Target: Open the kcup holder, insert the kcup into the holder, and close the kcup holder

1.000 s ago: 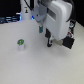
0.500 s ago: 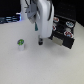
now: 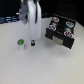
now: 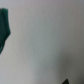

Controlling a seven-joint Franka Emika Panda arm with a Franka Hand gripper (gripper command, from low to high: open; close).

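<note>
Exterior view: the scene is being lit evenly and brightly; the white table is being rendered slightly washed out, without hard glare. Soft shadow is being cast beneath the kcup holder toward the table's near edge. Fine detail is being lost to low resolution and general blur; the arm is being smeared.

Wrist view: the frame is being filled by a pale grey-green, featureless surface, heavily out of focus. A dark blurred shape is being shown at one edge; its identity cannot be told.
</note>
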